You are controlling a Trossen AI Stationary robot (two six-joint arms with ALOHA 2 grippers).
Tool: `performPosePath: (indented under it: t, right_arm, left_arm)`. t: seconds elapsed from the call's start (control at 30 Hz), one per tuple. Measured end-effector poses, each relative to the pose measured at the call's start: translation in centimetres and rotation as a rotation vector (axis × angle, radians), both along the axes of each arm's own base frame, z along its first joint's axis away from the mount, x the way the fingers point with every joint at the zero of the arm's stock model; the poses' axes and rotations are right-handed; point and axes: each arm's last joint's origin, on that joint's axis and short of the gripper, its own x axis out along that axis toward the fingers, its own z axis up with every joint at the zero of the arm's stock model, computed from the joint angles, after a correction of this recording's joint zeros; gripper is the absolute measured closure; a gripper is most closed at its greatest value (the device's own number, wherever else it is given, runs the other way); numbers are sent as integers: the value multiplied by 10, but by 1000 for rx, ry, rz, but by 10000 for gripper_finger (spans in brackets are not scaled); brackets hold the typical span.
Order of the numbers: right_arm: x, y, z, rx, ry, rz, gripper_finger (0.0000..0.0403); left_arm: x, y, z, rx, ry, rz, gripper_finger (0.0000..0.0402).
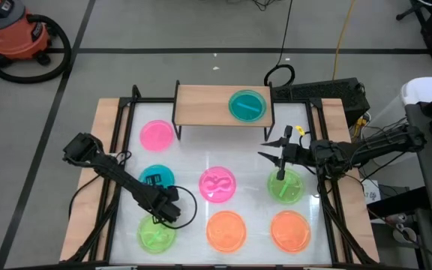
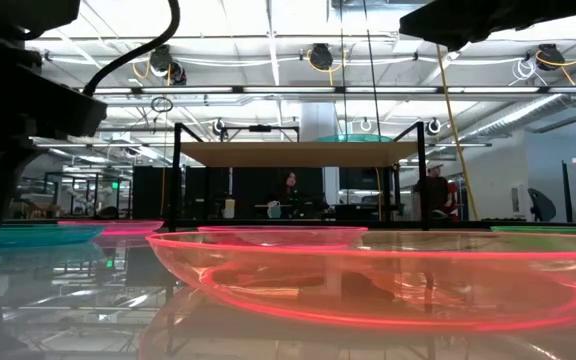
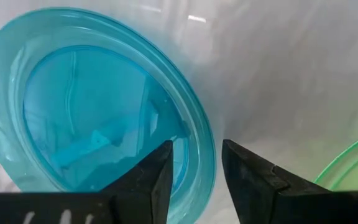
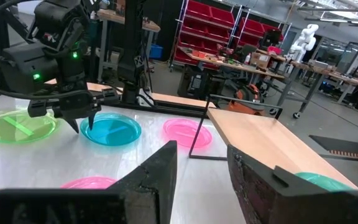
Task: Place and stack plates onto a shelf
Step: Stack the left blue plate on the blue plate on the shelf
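Shelf (image 1: 208, 103): one teal plate (image 1: 247, 105) on its right half.
Desk (image 1: 190, 161): seven plates.
Left pincer (image 3: 194, 168): spread, straddling the rim of the blue plate (image 3: 92, 118). Risk: thin rim slipping out on closing, plate skidding.
Right pincer (image 1: 274, 150): spread, empty, above the green plate (image 1: 286, 186).

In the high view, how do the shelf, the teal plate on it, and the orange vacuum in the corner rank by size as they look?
1. The shelf looks largest.
2. The orange vacuum, though the picture's edge cuts it off, so its rank against the shelf is unsure.
3. The teal plate, clearly smallest, covering only part of the shelf's right half.
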Motion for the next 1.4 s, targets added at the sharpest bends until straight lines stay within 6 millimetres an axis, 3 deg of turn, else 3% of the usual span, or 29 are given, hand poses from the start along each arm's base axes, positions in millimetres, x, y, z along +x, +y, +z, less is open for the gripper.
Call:
performPosePath:
  t: [0.5, 0.73, 1.07, 1.4]
  right_arm:
    - [0, 0, 0, 0, 0, 0, 280]
    - [0, 0, 0, 0, 0, 0, 280]
    - [0, 0, 0, 1, 0, 0, 280]
    - [0, 0, 0, -1, 1, 0, 280]
  left_arm:
    - [1, -3, 4, -59, 37, -45, 392]
    - [9, -7, 16, -71, 15, -99, 398]
    - [22, -8, 74, 127, -13, -191, 400]
    - [50, -7, 137, 253, -225, -382, 401]
